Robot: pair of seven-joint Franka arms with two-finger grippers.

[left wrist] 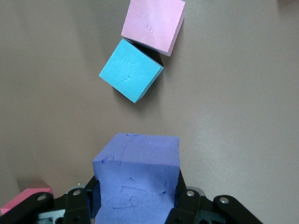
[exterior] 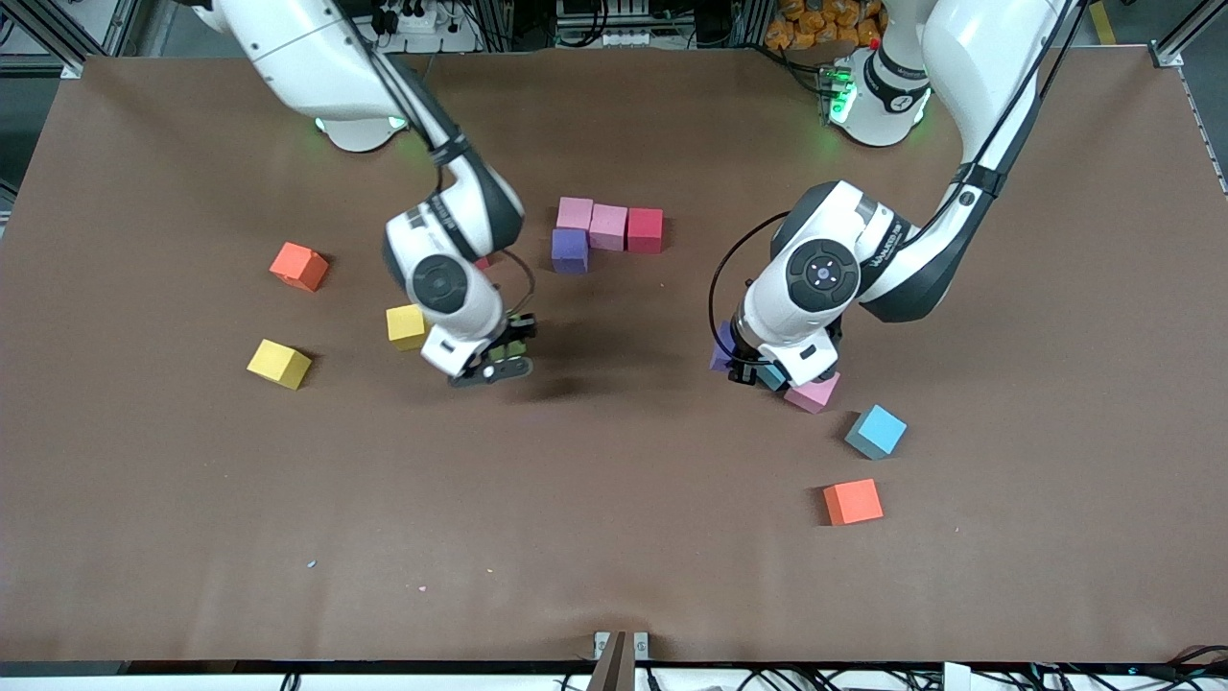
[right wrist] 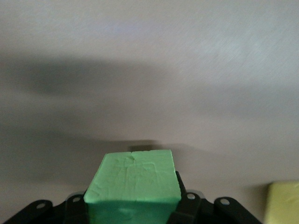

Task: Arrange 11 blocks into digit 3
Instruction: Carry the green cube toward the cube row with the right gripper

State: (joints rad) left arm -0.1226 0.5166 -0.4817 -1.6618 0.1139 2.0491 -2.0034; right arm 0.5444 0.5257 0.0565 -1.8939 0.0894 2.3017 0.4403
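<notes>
Brown counter (exterior: pixel 614 537): two pink blocks, one red and one purple (exterior: pixel 570 250) lie joined mid-counter near the bases. The right gripper (right wrist: pixel 133 210) is clamped on a green block (right wrist: pixel 133 184) above bare counter. The left gripper (left wrist: pixel 135 205) grips a purple block (left wrist: pixel 136 179) beside a blue block (left wrist: pixel 131 70) and a pink one (left wrist: pixel 153 22).

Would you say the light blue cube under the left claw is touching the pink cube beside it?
Touching. The left wrist view shows the light blue cube pressed corner-first against the pink cube, no gap between them.
</notes>
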